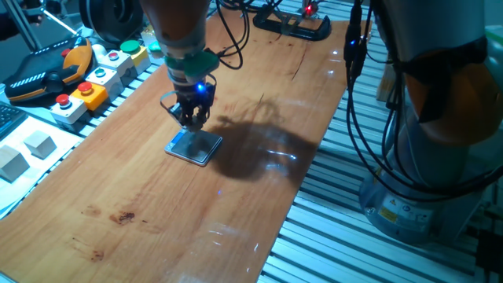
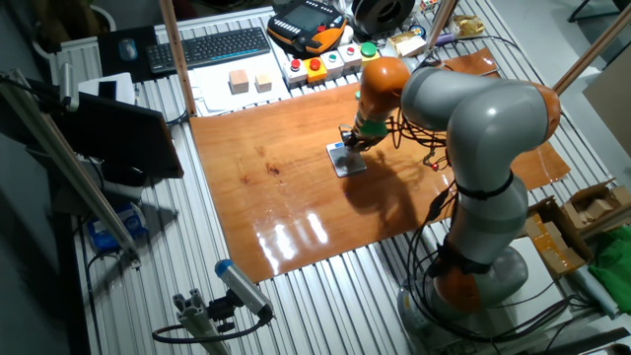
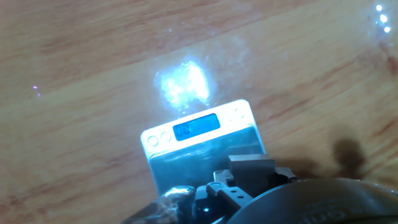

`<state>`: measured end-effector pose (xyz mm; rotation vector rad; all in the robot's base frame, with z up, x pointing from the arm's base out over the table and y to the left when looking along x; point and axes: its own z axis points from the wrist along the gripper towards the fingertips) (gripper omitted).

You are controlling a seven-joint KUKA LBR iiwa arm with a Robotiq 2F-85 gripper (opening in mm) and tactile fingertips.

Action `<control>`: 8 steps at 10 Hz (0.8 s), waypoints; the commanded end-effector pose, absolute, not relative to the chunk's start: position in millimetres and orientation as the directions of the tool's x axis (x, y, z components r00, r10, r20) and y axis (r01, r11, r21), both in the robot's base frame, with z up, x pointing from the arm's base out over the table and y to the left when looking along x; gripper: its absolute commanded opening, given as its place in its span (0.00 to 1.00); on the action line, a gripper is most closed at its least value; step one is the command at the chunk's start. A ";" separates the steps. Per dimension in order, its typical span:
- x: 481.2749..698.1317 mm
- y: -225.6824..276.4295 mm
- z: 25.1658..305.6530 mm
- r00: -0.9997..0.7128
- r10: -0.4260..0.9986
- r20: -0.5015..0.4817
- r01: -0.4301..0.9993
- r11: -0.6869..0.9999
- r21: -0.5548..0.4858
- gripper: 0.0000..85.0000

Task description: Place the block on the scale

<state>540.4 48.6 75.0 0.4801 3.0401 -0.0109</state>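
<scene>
The scale (image 1: 194,147) lies flat on the wooden table and also shows in the other fixed view (image 2: 347,162). In the hand view its blue display is lit and its metallic top (image 3: 186,168) fills the lower middle. The block (image 3: 250,163), a small grey cube, sits between my fingertips over the scale's top near its right edge. My gripper (image 1: 191,119) hangs straight down just above the scale's far side, and it also shows in the other fixed view (image 2: 351,141) and the hand view (image 3: 250,174). It looks shut on the block. The block is hidden in both fixed views.
Two larger pale cubes (image 1: 25,151) sit off the table's left edge, also seen in the other fixed view (image 2: 249,81). Button boxes (image 1: 86,93) and an orange pendant (image 1: 47,71) line the far left. A black clamp (image 1: 291,27) lies at the back. A keyboard (image 2: 212,46) lies beyond the table.
</scene>
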 end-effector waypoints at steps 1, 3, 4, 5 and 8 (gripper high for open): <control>539.6 50.9 74.0 -0.947 0.315 -0.065 0.315 0.949 0.001 0.01; 537.9 55.9 69.1 -0.940 0.334 -0.070 0.334 0.942 0.002 0.01; 536.9 58.2 67.5 -0.937 0.342 -0.070 0.343 0.939 0.003 0.01; 536.2 60.1 67.0 -0.932 0.357 -0.064 0.357 0.934 0.015 0.01; 536.2 62.0 64.4 -0.927 0.369 -0.061 0.369 0.929 0.021 0.01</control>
